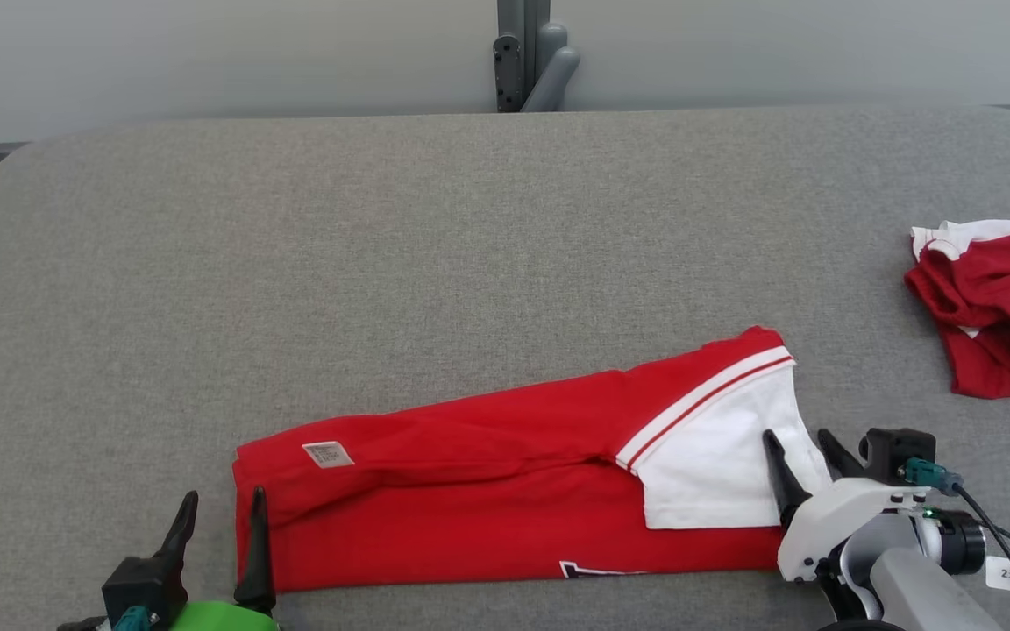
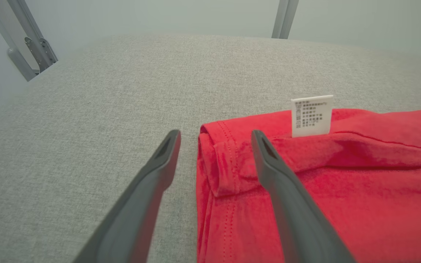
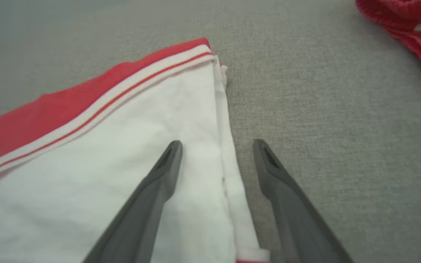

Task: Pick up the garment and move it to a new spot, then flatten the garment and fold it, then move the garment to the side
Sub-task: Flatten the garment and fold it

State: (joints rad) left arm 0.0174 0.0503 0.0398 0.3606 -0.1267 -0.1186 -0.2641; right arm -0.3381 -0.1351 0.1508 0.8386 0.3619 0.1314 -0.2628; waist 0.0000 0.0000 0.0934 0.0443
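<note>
The garment (image 1: 487, 491) is a red shirt with a white sleeve, folded into a long band near the table's front edge. Its left end carries a small white care label (image 1: 328, 454). My left gripper (image 1: 223, 508) stands open, straddling the garment's left edge (image 2: 210, 160), one finger over bare table and one over red cloth. My right gripper (image 1: 801, 443) is open too, straddling the white sleeve's right edge (image 3: 228, 164). Neither gripper holds cloth. In the left wrist view the label (image 2: 311, 115) stands upright just beyond the fingertips.
A second red and white garment (image 1: 996, 307) lies crumpled at the table's right edge, also in the right wrist view's top corner (image 3: 408, 25). The grey padded table (image 1: 435, 245) stretches wide behind. A grey metal post (image 1: 527, 53) rises at the far edge.
</note>
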